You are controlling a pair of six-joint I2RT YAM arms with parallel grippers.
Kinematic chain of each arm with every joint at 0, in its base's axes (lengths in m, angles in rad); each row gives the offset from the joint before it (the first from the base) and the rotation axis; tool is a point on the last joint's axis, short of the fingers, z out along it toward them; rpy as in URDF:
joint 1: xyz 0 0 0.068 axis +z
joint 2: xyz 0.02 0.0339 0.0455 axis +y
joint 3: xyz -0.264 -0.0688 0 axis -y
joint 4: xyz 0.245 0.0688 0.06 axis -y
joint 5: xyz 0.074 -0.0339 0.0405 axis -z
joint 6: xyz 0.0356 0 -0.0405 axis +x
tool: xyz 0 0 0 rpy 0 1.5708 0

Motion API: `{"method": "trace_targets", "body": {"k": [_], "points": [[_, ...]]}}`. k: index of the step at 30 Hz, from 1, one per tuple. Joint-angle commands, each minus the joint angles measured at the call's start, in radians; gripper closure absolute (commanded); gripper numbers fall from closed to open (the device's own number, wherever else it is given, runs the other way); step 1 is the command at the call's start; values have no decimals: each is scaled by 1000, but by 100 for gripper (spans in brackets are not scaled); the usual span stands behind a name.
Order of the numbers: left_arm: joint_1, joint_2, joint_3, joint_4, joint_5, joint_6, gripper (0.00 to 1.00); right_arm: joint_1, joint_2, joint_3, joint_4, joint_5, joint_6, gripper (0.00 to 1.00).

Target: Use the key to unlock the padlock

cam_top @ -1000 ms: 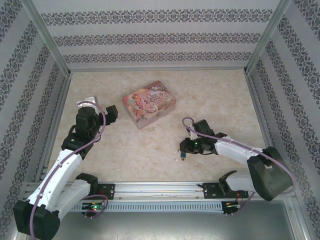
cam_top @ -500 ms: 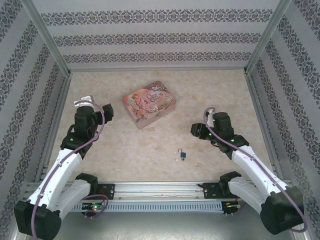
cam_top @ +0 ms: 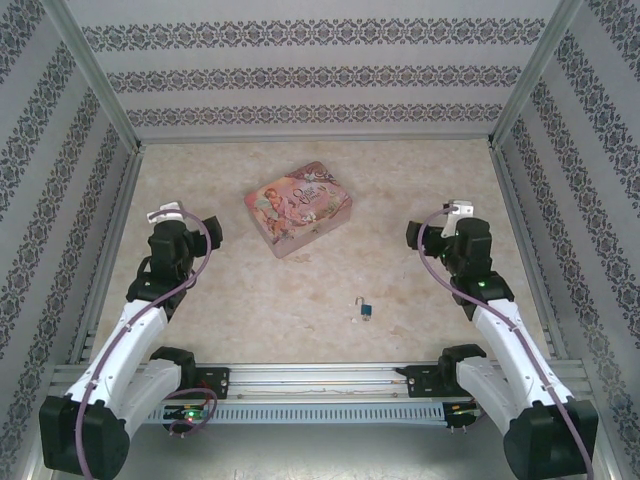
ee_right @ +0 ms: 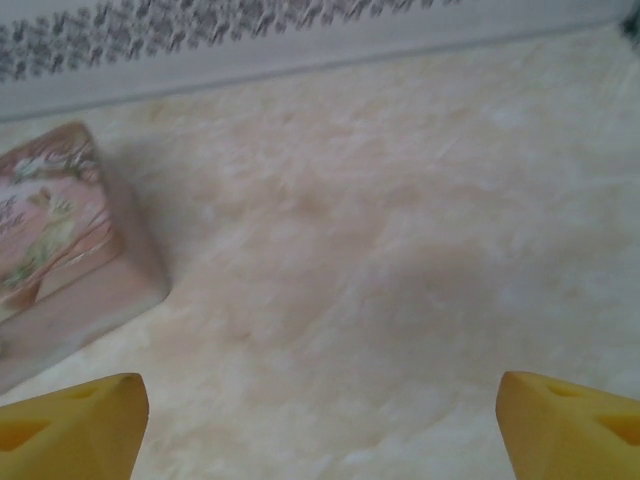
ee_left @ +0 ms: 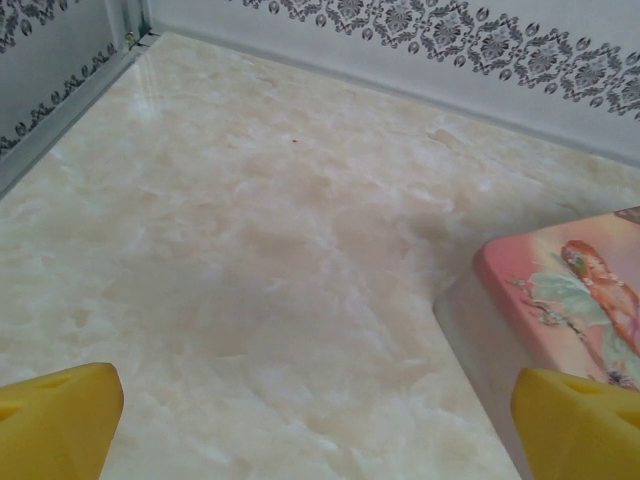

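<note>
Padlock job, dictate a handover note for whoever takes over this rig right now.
Left pincer: open, empty, near the decorated pink tin.
Right pincer: open, empty, at the right side.
Tiny blue padlock with thin silvery shackle: on the marbled beige table near the front edge, between the arms, held by neither.
Done: cannot tell whether it is unlocked.
Left: check shackle; unlock if needed.
</note>
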Motion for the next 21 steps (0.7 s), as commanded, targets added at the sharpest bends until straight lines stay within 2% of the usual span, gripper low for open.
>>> {"method": "trace_targets", "body": {"k": [1, 6, 11, 21], "points": [[23, -9, -21, 74, -69, 60, 1, -31, 32, -23, 155, 65, -96, 3], [43, -35, -78, 123, -146, 105, 1, -61, 118, -76, 305, 76, -111, 2], [54, -38, -109, 148, -157, 174, 1, -70, 234, -155, 535, 73, -122, 2], [63, -29, -156, 197, -142, 224, 1, -79, 514, -251, 979, 41, -154, 2]]}}
